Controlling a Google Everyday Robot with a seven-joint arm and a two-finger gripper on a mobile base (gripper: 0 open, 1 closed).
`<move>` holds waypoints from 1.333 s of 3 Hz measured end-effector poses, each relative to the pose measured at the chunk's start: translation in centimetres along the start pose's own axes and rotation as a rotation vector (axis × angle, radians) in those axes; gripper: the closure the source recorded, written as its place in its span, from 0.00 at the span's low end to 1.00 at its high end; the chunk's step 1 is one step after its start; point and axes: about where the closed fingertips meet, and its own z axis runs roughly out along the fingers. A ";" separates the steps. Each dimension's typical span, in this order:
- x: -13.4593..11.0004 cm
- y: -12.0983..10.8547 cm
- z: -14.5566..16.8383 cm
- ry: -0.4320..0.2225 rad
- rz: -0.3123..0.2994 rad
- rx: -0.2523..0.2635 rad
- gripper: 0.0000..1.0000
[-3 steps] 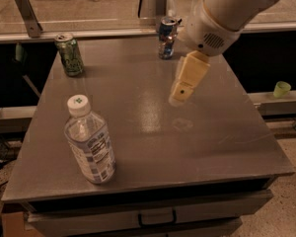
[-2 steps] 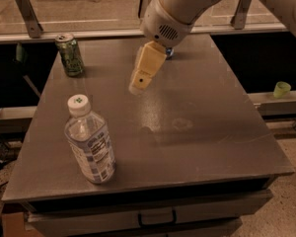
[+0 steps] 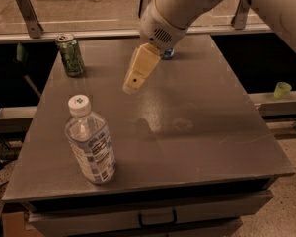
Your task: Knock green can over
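The green can (image 3: pixel 70 55) stands upright at the back left corner of the grey table (image 3: pixel 202 127). My gripper (image 3: pixel 131 85) hangs above the middle of the table, to the right of the can and well apart from it, its cream fingers pointing down and left. The white arm reaches in from the upper right.
A clear water bottle (image 3: pixel 90 141) with a white cap stands at the front left. A blue-and-silver can (image 3: pixel 167 53) at the back is mostly hidden behind the arm. A small green cup (image 3: pixel 282 89) sits on a ledge to the right. A drawer runs under the table's front edge.
My gripper has moved left across the table, from the right side toward the green can. The cans and the bottle have not moved.
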 end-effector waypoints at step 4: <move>-11.8 -10.3 16.8 -0.542 0.221 0.003 0.00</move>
